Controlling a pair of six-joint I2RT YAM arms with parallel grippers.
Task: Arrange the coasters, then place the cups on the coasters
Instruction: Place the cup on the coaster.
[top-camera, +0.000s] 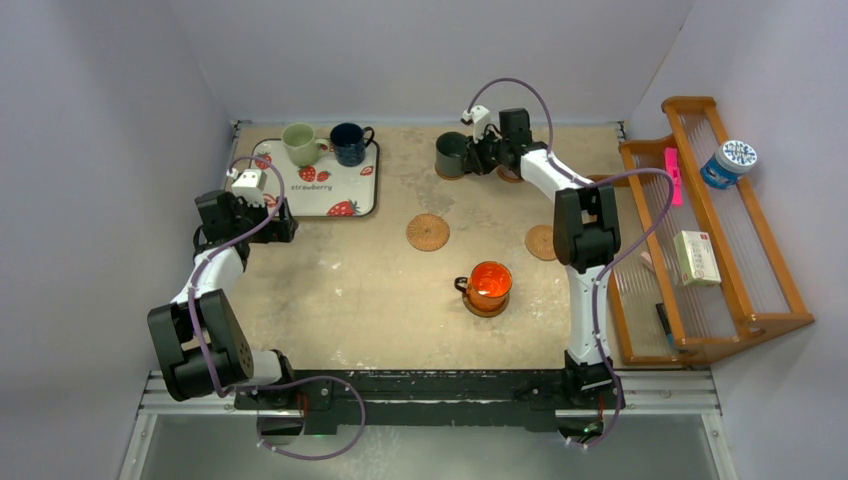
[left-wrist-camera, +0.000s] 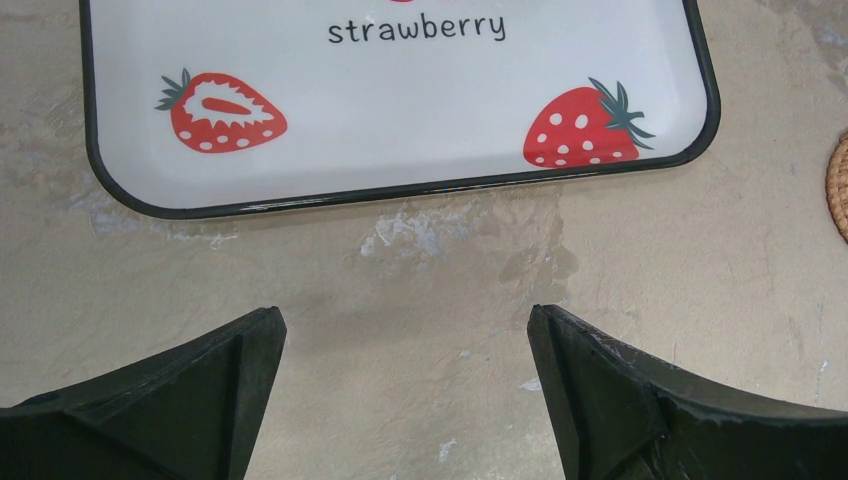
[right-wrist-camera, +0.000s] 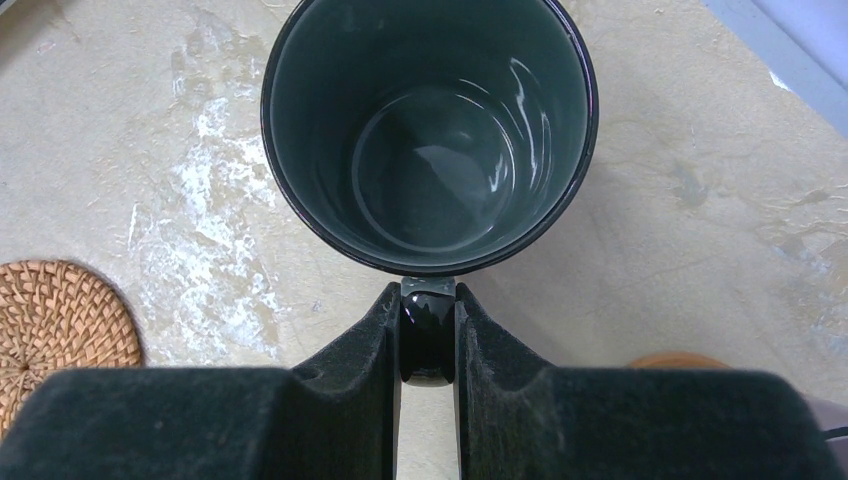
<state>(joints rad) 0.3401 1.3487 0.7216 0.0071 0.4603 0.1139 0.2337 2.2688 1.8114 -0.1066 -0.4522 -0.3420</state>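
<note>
the dark green cup (right-wrist-camera: 430, 130) is grasped by its handle in the clenched right hand (right-wrist-camera: 428, 325), at the far side of the tabletop (top-camera: 350, 280); whether it is lifted cannot be told. the left hand (left-wrist-camera: 405, 320) is held released just before the near rim of the tray (left-wrist-camera: 400, 195), on which the pale green cup (top-camera: 298, 144) and navy cup (top-camera: 348, 143) are stood. the orange cup (top-camera: 490, 283) is set on a coaster (top-camera: 487, 311). a woven coaster (top-camera: 428, 232) and a second coaster (top-camera: 541, 242) are seen bare.
</note>
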